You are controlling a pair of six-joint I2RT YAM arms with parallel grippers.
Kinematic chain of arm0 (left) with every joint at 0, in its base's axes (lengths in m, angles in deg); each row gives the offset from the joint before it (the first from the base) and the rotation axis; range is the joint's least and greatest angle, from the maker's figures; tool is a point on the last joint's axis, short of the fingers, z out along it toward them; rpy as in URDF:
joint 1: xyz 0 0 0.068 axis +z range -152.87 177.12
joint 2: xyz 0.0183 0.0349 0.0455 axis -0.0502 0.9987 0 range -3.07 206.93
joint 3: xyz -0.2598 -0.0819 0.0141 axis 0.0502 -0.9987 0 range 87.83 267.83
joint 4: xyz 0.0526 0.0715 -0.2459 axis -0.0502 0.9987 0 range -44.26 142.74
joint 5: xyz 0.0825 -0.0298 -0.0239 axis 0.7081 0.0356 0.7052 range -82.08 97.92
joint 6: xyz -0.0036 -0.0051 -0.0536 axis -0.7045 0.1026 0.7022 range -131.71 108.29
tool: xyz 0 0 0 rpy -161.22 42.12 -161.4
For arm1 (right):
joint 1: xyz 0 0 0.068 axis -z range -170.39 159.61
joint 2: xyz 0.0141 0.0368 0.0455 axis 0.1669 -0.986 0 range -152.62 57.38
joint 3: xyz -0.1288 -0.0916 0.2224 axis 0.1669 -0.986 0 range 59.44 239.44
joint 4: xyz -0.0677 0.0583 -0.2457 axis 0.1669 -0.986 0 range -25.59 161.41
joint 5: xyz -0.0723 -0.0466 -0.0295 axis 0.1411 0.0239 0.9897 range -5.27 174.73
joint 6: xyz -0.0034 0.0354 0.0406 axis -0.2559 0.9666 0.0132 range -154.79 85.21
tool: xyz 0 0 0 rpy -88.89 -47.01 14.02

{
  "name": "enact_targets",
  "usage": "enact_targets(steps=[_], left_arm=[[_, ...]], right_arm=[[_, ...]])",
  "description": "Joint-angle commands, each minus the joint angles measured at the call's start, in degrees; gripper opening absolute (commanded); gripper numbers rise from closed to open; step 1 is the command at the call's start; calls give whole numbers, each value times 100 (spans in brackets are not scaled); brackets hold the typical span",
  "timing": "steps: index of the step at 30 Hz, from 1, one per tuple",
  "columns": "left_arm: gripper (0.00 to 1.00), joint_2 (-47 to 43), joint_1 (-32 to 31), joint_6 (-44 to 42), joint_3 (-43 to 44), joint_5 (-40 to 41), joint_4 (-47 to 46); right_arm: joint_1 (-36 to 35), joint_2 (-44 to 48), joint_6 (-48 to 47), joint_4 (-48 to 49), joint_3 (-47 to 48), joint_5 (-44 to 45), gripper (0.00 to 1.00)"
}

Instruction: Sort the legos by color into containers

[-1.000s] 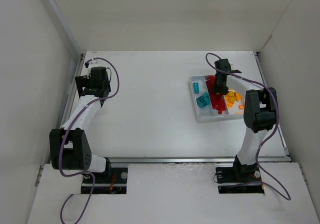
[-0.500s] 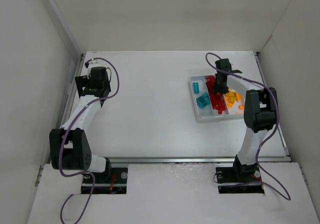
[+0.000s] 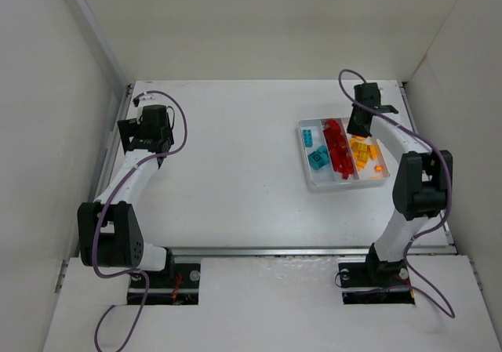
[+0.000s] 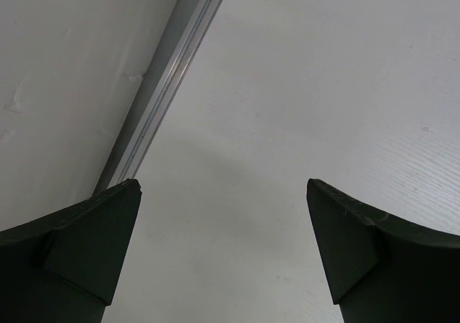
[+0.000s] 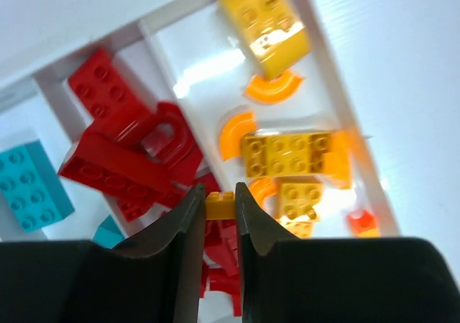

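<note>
Right tool (image 5: 220, 202) is nearly closed, pinching one small yellow brick (image 5: 220, 206) between its fingertips, hanging above the far end of the tray (image 3: 323, 178). Tray sits on the desk (image 3: 235, 172) near its right edge, far half. Teal bricks (image 5: 32, 186) are in the left compartment, red pieces (image 5: 129, 150) in the middle, yellow and orange pieces (image 5: 287, 154) in the right. Left tool (image 4: 223, 188) is spread wide, holding nothing, over bare desk by the left edge.
</note>
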Motion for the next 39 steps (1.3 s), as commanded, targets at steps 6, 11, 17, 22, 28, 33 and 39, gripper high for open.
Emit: enact_targets(steps=[6, 11, 17, 22, 28, 33, 39], left_arm=[[100, -103, 21, -33, 176, -8, -54], [100, -104, 21, -33, 176, -8, -54], [100, -104, 21, -33, 176, -8, -54], [100, -104, 21, -33, 176, -8, -54], [100, -104, 21, -33, 176, -8, -54], [100, -104, 21, -33, 176, -8, -54], [100, -104, 21, -33, 176, -8, -54]], right_arm=[[741, 30, -79, 9, 326, 142, 49], [794, -23, -203, -105, 459, 141, 80], [794, 328, -255, -219, 687, 256, 93], [1276, 784, -115, -80, 565, 194, 100], [1645, 1049, -27, -79, 450, 423, 100], [1708, 1049, -149, -149, 450, 1037, 100], [1883, 1172, -203, -202, 503, 1329, 100]])
